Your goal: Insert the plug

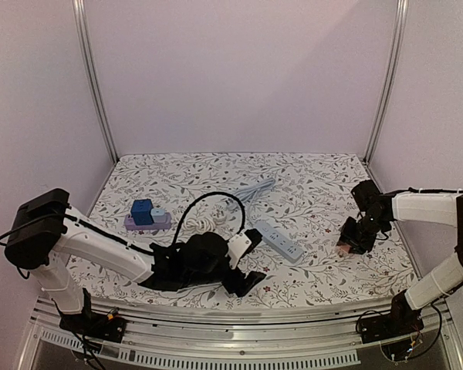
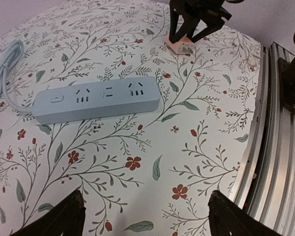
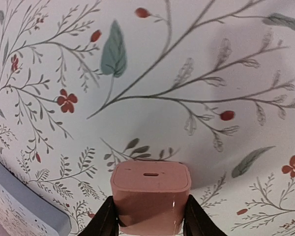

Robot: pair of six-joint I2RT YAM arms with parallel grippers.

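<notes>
The pink plug (image 3: 150, 201) is a small square charger block. My right gripper (image 3: 150, 219) is shut on its sides and holds it at the floral table, right of the strip; it also shows in the top view (image 1: 345, 247) and the left wrist view (image 2: 181, 45). The light blue power strip (image 1: 279, 240) lies in the middle of the table with its sockets up (image 2: 96, 99); a corner shows in the right wrist view (image 3: 24, 204). My left gripper (image 1: 248, 262) is open and empty near the front edge, just left of the strip (image 2: 145, 216).
A purple base with a blue block (image 1: 145, 215) stands at the left. The strip's pale cable (image 1: 251, 190) runs to the back, and a black cable (image 1: 204, 202) loops over the left arm. The metal front rail (image 2: 270, 147) lies close to the left gripper.
</notes>
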